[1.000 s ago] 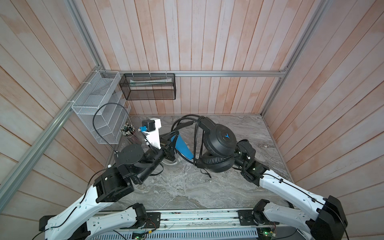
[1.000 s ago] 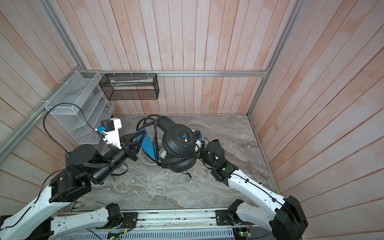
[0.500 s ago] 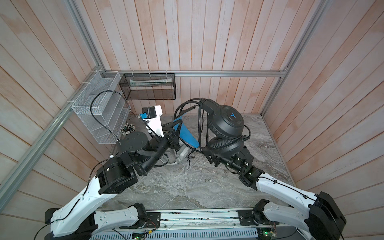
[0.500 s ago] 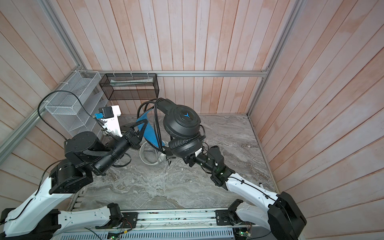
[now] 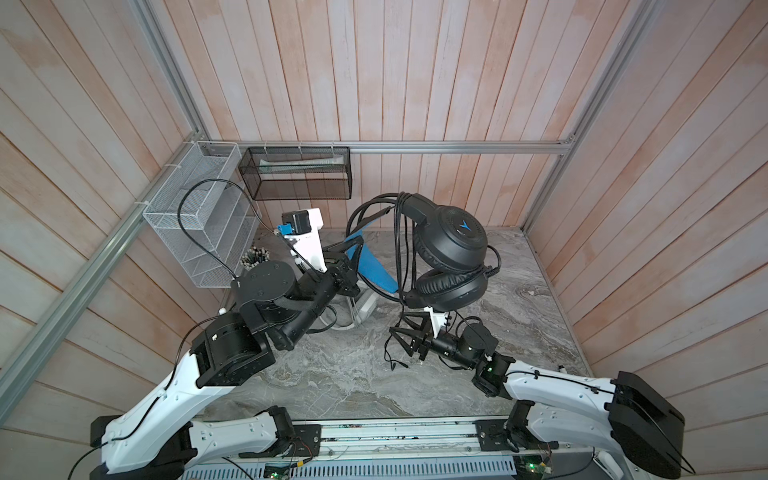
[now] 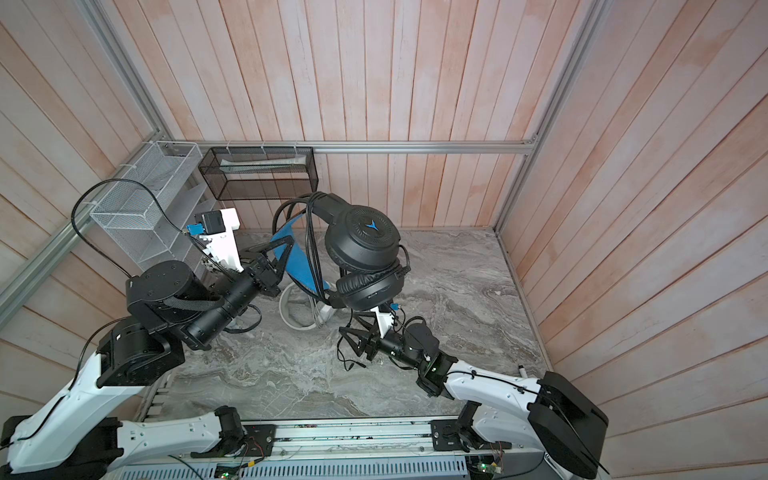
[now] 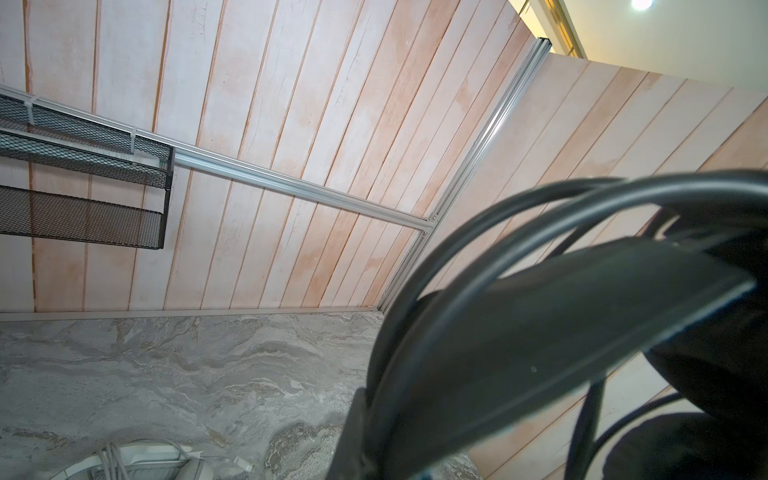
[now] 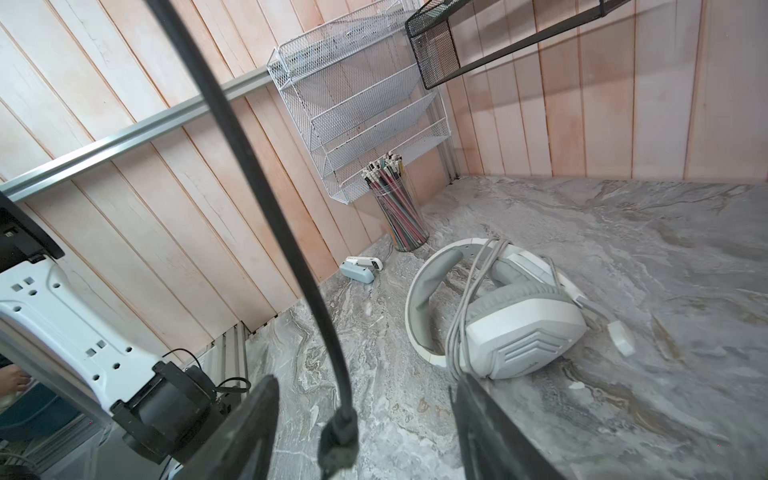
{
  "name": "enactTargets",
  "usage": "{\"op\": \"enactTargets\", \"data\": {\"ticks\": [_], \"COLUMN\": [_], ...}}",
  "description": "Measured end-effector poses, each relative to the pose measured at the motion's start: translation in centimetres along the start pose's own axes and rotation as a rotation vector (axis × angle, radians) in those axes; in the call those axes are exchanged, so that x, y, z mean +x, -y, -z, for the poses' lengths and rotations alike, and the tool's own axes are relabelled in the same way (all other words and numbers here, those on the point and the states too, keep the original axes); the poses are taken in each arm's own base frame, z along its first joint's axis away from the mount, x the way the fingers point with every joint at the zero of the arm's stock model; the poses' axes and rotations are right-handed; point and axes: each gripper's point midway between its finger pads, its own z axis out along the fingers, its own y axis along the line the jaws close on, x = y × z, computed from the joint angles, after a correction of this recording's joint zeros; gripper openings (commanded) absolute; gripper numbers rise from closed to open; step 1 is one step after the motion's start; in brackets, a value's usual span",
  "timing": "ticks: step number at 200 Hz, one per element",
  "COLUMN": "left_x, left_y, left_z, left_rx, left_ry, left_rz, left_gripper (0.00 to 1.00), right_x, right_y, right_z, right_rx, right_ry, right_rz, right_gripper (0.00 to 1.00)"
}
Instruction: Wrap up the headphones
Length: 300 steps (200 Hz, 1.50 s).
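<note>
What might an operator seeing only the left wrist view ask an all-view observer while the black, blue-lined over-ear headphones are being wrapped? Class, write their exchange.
Operator: Has the right gripper got the black cable?
Observer: No. It is open; the cable hangs free between its jaws.
Operator: And the white grey-padded headset?
Observer: It lies on the grey marble table, with its white cord looped over its headband.

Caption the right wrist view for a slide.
A black cable hangs between the right gripper's open jaws; white headphones, cord wrapped around them, lie on the marble table beyond.
</note>
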Motion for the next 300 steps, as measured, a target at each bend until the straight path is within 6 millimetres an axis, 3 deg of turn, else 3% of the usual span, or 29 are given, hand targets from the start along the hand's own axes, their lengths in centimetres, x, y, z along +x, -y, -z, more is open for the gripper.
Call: {"op": "enactTargets", "data": {"ticks": [47,70,94,140,158,186,206,233,260,300], "left_x": [0.1,0.1,0.1,0.0,-0.1,-0.4,-0.7,-0.9,-1.5,-3.2], "left_y": [0.1,0.1,0.1,0.1,0.1,-0.1,-0.3,-0.9,-1.8,-7.8], "left_z": [-0.1,-0.2,-0.2,-0.1,-0.1,0.2,0.4,0.2,-0.8,-3.8], "left_rx": [0.000,0.000,0.000,0.000,0.001,-0.004,-0.013,-0.050,-0.105,-0.287], "left_ry": [-0.001,-0.002,-0.001,0.000,0.002,0.015,0.026,0.041,0.058,0.087], "left_rz": [0.004,0.011,0.020,0.026,0.028,0.032,0.033,0.012,-0.031,-0.067], "left_gripper": [0.00,0.00,0.00,0.00,0.00,0.00,0.00,0.00,0.00,0.00], "right_x": [2.1,4.2,6.3,7.4,7.2,7.0,7.0,8.0,9.6,11.1], "right_y": [0.8,2.2,3.7,4.0,3.5,3.5,3.7,2.1,-1.2,-5.4], "right_z": [-1.2,-1.6,-1.9,-3.5,-4.2,-4.4,-4.4,-3.9,-3.3,-1.1], "right_rx": [0.010,0.048,0.090,0.087,0.070,0.083,0.105,0.089,0.033,-0.027], "right_ry": [-0.028,-0.059,-0.092,-0.105,-0.096,-0.083,-0.079,-0.099,-0.148,-0.190], "right_rz": [-0.025,-0.037,-0.054,-0.064,-0.062,-0.062,-0.055,-0.052,-0.031,-0.001], "right_gripper": [0.31,0.29,0.36,0.35,0.28,0.05,0.00,0.00,0.00,0.00]}}
